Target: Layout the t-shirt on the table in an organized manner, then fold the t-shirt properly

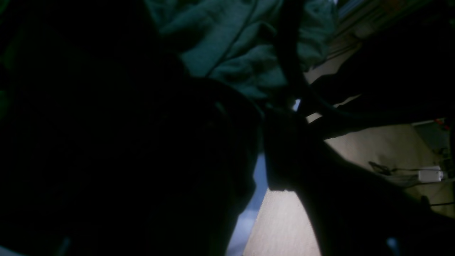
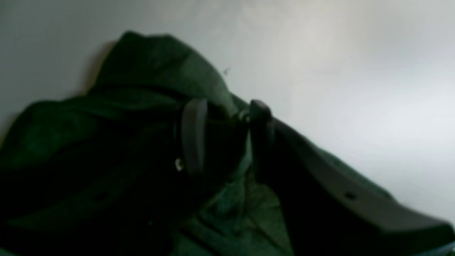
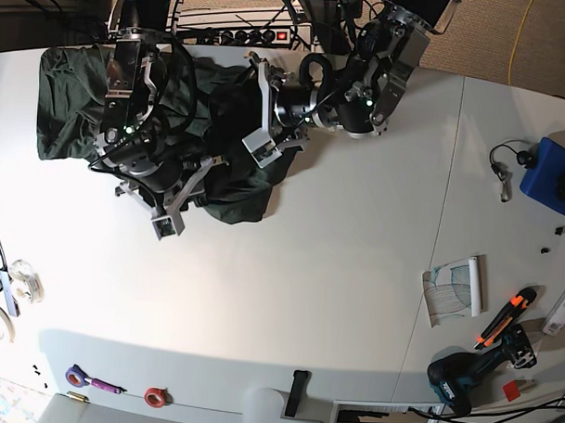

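Straddling the green t-shirt (image 2: 149, 71), right end effector (image 2: 227, 106) stands apart (left end effector (image 3: 256, 118): cannot tell).

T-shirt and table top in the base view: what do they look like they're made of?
The t-shirt looks like soft knit cloth, probably cotton or a blend, in matte dark green. It bunches in loose folds, and the left wrist view shows a stitched seam. The table has a hard, smooth top, likely laminate or painted board, in white with a low sheen. No grain shows on it.
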Robot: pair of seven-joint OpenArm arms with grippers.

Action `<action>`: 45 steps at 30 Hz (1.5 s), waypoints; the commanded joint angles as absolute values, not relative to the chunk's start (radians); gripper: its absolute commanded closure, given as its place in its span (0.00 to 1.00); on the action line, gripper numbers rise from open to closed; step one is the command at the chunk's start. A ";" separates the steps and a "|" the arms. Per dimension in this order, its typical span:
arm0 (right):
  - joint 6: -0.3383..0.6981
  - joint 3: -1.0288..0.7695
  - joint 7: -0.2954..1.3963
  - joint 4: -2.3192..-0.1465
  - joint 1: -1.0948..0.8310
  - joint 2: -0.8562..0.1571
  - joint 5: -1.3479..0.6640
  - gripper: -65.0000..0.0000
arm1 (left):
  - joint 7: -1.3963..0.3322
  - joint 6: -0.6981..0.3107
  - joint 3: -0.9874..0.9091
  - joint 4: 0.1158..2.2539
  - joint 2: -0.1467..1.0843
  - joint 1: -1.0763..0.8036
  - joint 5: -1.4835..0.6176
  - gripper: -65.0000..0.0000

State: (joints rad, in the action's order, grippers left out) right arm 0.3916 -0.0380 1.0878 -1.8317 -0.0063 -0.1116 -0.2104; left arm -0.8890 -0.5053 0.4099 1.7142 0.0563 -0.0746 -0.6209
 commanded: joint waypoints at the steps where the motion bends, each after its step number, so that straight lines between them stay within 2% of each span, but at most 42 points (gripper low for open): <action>1: 0.393 -0.041 1.062 -1.868 0.024 -0.127 -0.224 0.69 | -0.868 -0.529 0.409 1.739 0.048 -0.064 -0.669 0.47; 7: 0.387 -0.081 1.060 -1.964 0.045 -0.160 -0.226 0.69 | -0.981 -0.686 0.410 1.841 0.048 -0.064 -0.828 0.47; 12: 0.387 -0.224 1.057 -1.970 0.045 -0.161 -0.227 0.69 | -1.091 -0.698 0.410 1.929 0.060 -0.064 -0.928 0.49; 16: 0.387 -0.421 1.055 -1.970 0.045 -0.166 -0.227 0.69 | -1.025 -0.698 0.400 1.932 0.069 -0.064 -0.861 0.63; 20: 0.388 -0.624 1.090 -1.969 0.038 -0.213 -0.246 0.69 | -0.928 -0.566 0.394 1.932 0.069 -0.063 -0.681 0.81; 24: 0.406 -0.757 1.100 -1.969 -0.025 -0.278 -0.410 0.69 | -0.851 -0.530 0.395 1.931 0.069 -0.060 -0.578 0.95; 27: 0.435 -0.796 1.126 -1.969 -0.078 -0.298 -0.502 0.69 | -0.843 -0.476 0.397 1.927 0.066 -0.044 -0.524 1.00; 30: 0.437 -0.799 1.130 -1.969 -0.123 -0.299 -0.549 0.69 | -0.845 -0.387 0.397 1.901 0.064 -0.035 -0.435 0.99; 31: 0.437 -0.799 1.130 -1.969 -0.133 -0.296 -0.565 0.69 | -0.846 -0.387 0.397 1.888 0.064 -0.034 -0.416 0.94; 34: 0.438 -0.798 1.135 -1.969 -0.138 -0.291 -0.601 0.69 | -0.863 -0.385 0.397 1.855 0.064 -0.033 -0.414 0.66; 35: 0.437 -0.798 1.134 -1.969 -0.138 -0.291 -0.613 0.69 | -0.868 -0.385 0.397 1.846 0.064 -0.033 -0.426 0.61; 40: 0.437 -0.798 1.134 -1.969 -0.138 -0.291 -0.624 0.69 | -0.861 -0.385 0.397 1.810 0.064 -0.031 -0.426 0.59; 45: 0.437 -0.798 1.135 -1.969 -0.138 -0.291 -0.625 0.69 | -0.860 -0.368 0.397 1.798 0.064 -0.030 -0.418 0.50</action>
